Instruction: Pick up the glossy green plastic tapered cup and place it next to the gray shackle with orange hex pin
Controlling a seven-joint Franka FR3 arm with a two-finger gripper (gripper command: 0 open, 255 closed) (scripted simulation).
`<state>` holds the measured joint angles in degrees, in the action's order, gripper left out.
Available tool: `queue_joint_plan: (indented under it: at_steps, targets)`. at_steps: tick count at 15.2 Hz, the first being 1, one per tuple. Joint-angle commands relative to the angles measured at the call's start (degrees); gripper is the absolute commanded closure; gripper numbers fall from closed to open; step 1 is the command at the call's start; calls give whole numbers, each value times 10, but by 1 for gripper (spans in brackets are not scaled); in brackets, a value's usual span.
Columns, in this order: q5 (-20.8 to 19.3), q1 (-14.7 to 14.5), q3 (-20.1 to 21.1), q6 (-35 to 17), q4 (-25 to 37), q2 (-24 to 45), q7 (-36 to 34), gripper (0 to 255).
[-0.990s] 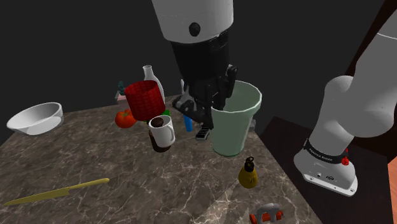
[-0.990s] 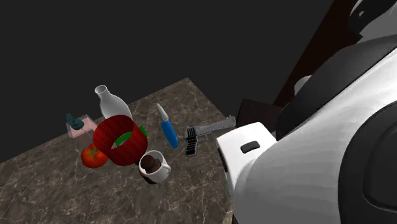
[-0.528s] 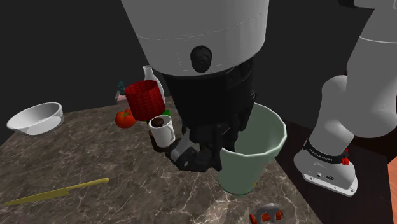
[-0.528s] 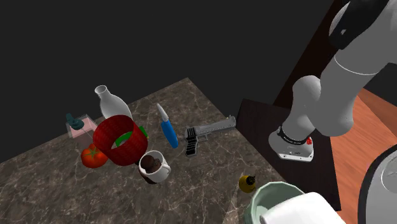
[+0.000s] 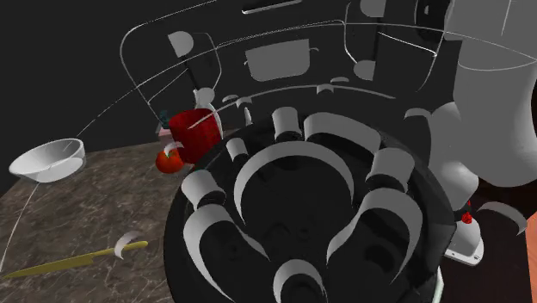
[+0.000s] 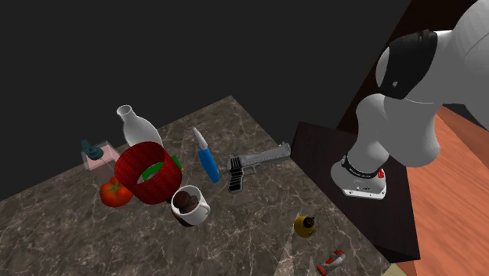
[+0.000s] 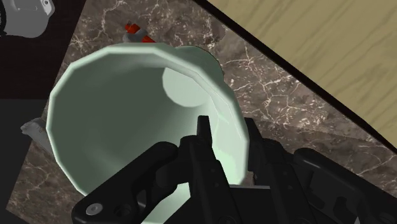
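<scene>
The pale green tapered cup point(image 7: 127, 108) hangs tilted over the marble table's corner. My gripper point(image 7: 227, 130) is shut on its wall, one finger inside the rim and the other outside. Just past the cup's far rim lies the gray shackle with the orange pin point(image 7: 135, 33). In the second exterior view the same shackle point(image 6: 333, 261) rests near the table's front corner, a little nearer the camera than the yellow bottle point(image 6: 305, 226). In the shoulder view the arm's body point(image 5: 318, 207) stands right before the camera and hides the near half of the table.
A mug point(image 6: 190, 205), red basket point(image 6: 147, 172), tomato point(image 6: 115, 192), white bottle point(image 6: 133, 123), blue pen point(image 6: 207, 161) and gun-shaped tool point(image 6: 255, 165) crowd the far half. A white bowl point(image 5: 47, 159) and yellow knife point(image 5: 69, 261) lie at the shoulder view's left. The table edge and wooden floor point(image 7: 331, 51) are close by.
The arm has swung toward the shoulder camera with the cup, from the table's middle to the corner by the shackle. The cup has left the second exterior view.
</scene>
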<state>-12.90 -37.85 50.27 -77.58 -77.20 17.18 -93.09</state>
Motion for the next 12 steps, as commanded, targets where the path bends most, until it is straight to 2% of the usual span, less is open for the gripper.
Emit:
queue_joint_plan:
  at_steps: [1,12]
  targets:
    - [2,2,0,-16,-17,-2,-4,255]
    - [12,24,-1,-108,-122,-18,-1,255]
